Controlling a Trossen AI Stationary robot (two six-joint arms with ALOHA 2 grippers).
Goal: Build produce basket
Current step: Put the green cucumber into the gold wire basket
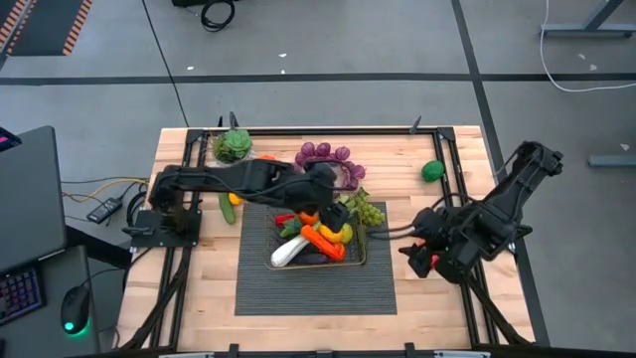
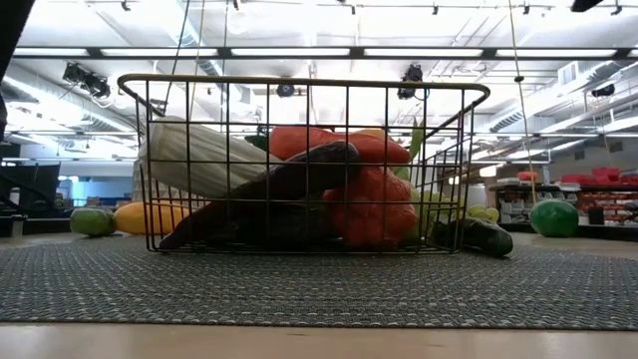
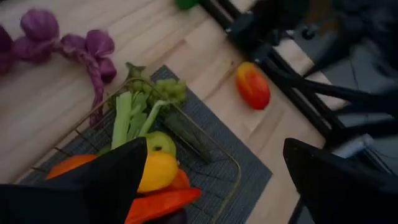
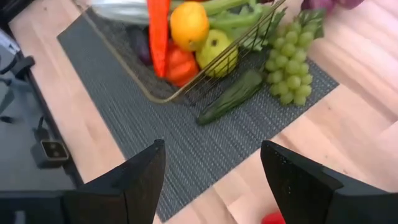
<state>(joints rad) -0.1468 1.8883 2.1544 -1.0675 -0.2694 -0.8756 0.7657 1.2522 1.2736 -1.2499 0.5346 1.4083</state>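
At the far left edge stands the potted succulent (image 1: 234, 145), no part of the job, and just beside it a cucumber (image 1: 228, 208) lies loose on the table. The left gripper (image 1: 336, 216) hovers over the basket (image 1: 350, 261) with fingers spread and nothing between them. The basket sits on the mat (image 1: 316, 287) already well stocked: leek (image 1: 288, 251), carrot (image 1: 322, 240), orange (image 4: 189, 25), apple (image 4: 217, 53). Purple onions (image 1: 326, 155) and green grapes (image 1: 367, 211) remain outside, as do a green fruit (image 1: 432, 170) and a red-yellow fruit (image 3: 252, 85) further right. The right gripper (image 1: 420, 258) waits at the table's right, fingers apart, empty. I judge it over half done.
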